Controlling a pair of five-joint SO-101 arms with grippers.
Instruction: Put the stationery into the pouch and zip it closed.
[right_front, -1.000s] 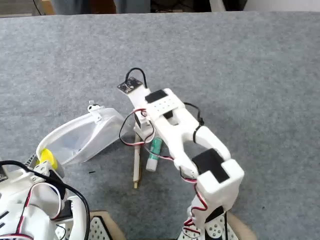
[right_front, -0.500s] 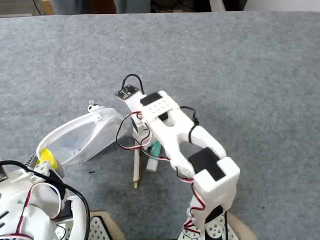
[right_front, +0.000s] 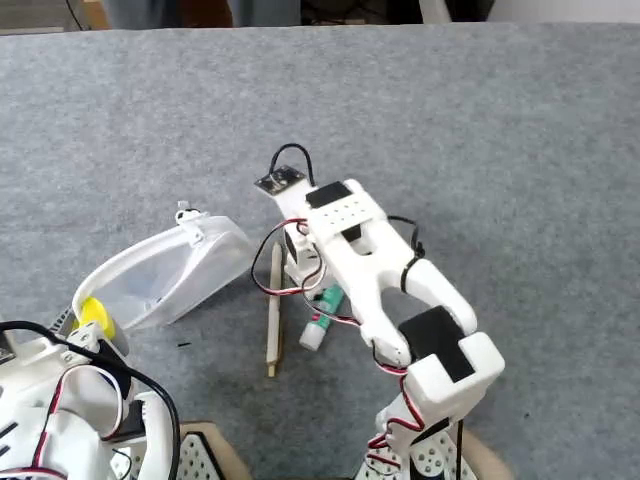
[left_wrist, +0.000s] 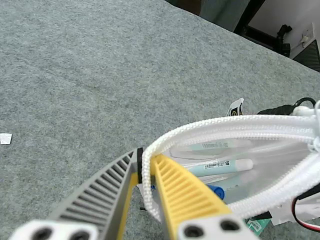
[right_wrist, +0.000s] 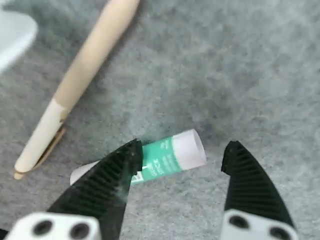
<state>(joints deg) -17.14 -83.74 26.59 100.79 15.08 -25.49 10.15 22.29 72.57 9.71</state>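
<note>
Grey felt covers the desk (right_front: 500, 120). Near its front-left corner lies the open pouch (right_front: 165, 275), its zipper rim clenched in the left pincer (left_wrist: 145, 155). The right pincer (right_wrist: 183, 148) hangs released over the green glue stick (right_wrist: 160, 162), beside the beige pen (right_wrist: 85, 65).

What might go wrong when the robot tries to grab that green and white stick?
The green and white stick is round and lies flat on the felt. One finger of the open right gripper sits over it rather than beside it, so closing might nudge it and make it roll away. The tan pen lies close by and could get bumped. The left gripper pinches just the rim of the pouch, which may slip out.
</note>
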